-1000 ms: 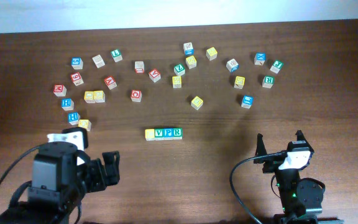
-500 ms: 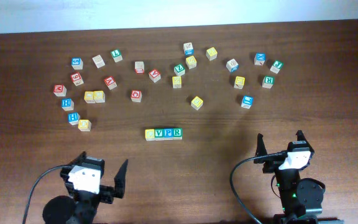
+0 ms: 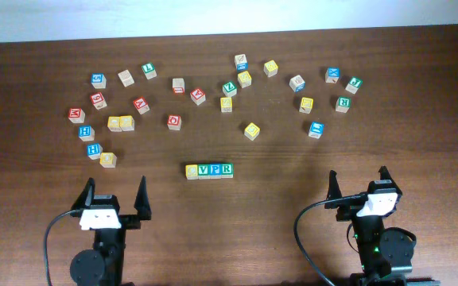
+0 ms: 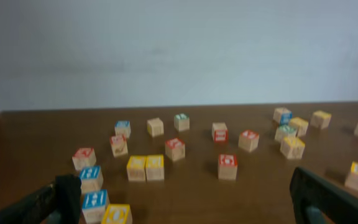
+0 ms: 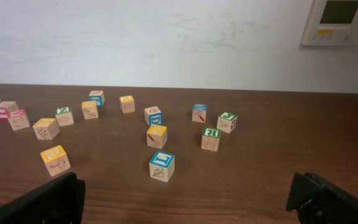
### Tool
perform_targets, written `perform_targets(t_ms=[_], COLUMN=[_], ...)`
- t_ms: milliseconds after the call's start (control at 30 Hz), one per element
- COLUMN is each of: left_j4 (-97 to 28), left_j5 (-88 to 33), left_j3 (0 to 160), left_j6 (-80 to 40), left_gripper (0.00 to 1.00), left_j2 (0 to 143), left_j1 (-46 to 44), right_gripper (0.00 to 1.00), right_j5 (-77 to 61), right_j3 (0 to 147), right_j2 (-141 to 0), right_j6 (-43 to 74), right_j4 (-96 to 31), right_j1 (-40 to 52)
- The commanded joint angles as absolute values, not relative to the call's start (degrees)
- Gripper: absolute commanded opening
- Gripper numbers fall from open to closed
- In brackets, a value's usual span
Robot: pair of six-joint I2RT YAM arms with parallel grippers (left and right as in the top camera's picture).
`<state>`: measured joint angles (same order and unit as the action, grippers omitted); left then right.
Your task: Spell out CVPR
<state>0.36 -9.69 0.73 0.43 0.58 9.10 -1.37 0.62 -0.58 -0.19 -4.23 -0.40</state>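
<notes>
A row of four letter blocks (image 3: 209, 170) lies at the table's centre: a yellow one, then green V, blue P and green R. My left gripper (image 3: 115, 195) is open and empty at the front left, well short of the row. My right gripper (image 3: 359, 182) is open and empty at the front right. The left wrist view shows its wide-apart fingertips (image 4: 67, 194) and loose blocks beyond. The right wrist view shows its fingertips (image 5: 61, 196) apart, with a blue block (image 5: 161, 165) ahead.
Many loose letter blocks lie in an arc across the far half of the table, from a red one (image 3: 75, 114) at left to a green one (image 3: 354, 84) at right. A yellow block (image 3: 108, 160) lies nearest my left gripper. Cables trail behind both arms.
My left arm has swung back and straightened at the front left, its gripper now pointing toward the far side. The right arm and the blocks have not moved.
</notes>
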Motion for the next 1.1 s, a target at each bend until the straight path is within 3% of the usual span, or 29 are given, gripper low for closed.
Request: perform_targets(t_ms=[0,167,267,367,467,600,1067], left_j4=[-3.95,-3.75,-4.03,-4.43,-4.67,-4.8,-4.93], left_j5=[-7.05,-7.55,-6.35,-3.99,-1.89,-0.64,0.14], left_j3=[0.47,0.47,0.47,0.47,0.45,0.45,0.45], left_j6=[3.53,3.16,10.41,8.34,-2.04,-4.82,-0.12], left_gripper=[0.99,0.99,0.99,0.99,0.99,0.99,0.99], left_j2=[0.3,0.3,0.27,0.27,0.3,0.3,0.3], left_j1=[9.45,9.43,9.45,9.45,9.26,3.6,1.28], right_gripper=[0.98,0.98,0.98,0.98,0.98,0.98,0.98], right_j5=[-1.04,-1.04,-1.04,-1.04,-1.04,-1.04,-1.04], right_j3=[0.32,0.32,0.32,0.32,0.32,0.32,0.32], right_j2=[-0.19,-0.19,-0.21,-0.19,-0.21,-0.19,-0.19], right_j6=[0.03,0.03,0.03,0.03,0.03,0.03,0.03], right_j4=[-4.54,-4.54,-4.54,-4.54,-4.54,-4.54,-4.54], right_j1=[-0.78,-0.78,-0.78,-0.78,-0.78,-0.78,-0.78])
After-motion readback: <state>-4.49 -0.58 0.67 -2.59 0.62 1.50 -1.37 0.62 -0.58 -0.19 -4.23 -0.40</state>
